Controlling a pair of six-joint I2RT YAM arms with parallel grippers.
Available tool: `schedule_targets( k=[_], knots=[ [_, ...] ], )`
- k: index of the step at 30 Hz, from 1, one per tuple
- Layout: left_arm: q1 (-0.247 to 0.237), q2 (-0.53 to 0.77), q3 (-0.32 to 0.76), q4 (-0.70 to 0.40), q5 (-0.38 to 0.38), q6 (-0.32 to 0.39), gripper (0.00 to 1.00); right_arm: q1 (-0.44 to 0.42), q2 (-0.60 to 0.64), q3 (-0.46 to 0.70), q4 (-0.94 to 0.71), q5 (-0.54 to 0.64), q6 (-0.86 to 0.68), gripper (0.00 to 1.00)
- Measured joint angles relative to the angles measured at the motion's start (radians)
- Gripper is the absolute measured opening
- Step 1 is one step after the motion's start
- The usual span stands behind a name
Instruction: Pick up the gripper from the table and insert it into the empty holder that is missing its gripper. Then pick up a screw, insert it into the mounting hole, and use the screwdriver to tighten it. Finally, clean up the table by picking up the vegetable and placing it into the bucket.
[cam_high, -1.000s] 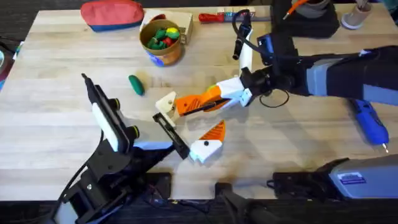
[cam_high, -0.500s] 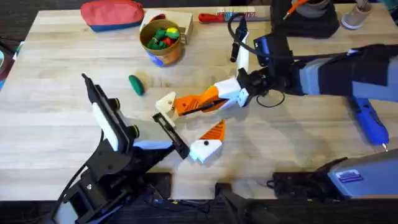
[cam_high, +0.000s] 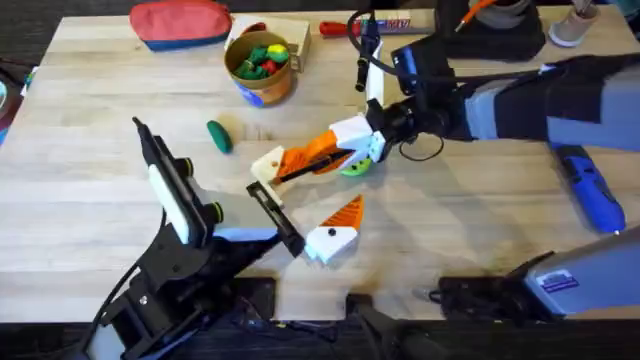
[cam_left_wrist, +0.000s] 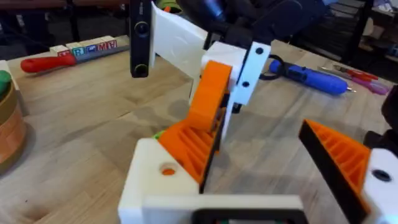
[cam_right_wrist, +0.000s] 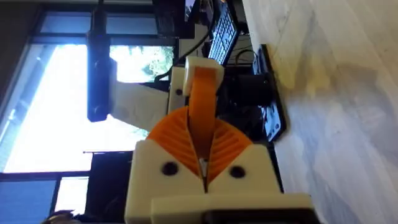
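Near the middle of the table (cam_high: 90, 200), the right gripper (cam_high: 318, 157) has its orange-padded fingers clamped on the gripper (cam_left_wrist: 209, 94), the small orange wedge, which stands up between the pads in the right wrist view. Its tip meets the holder (cam_high: 268, 166), the left gripper's own white finger mount; whether the wedge is seated cannot be confirmed from above. The left gripper rests low toward the near edge; its finger spacing cannot be told. Its other finger, still fitted with its orange pad (cam_high: 336, 228), lies nearer the front edge. The vegetable (cam_high: 219, 136) lies left of centre, well apart from the bucket (cam_high: 261, 66) near the far edge. The screwdriver (cam_high: 588, 190) lies at the right edge.
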Motion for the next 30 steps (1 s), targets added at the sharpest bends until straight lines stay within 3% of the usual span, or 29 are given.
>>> schedule_targets(
  k=[8, 30],
  knots=[
    [0.005, 0.0, 0.0, 0.004, 0.052, 0.026, 0.988, 0.022, 0.031, 0.018, 0.026, 0.02, 0.015, 0.003],
    [0.015, 0.0, 0.0, 0.0, 0.02, 0.018, 0.987, 0.065, 0.05, 0.051, 0.068, 0.093, 0.014, 0.003]
  ],
)
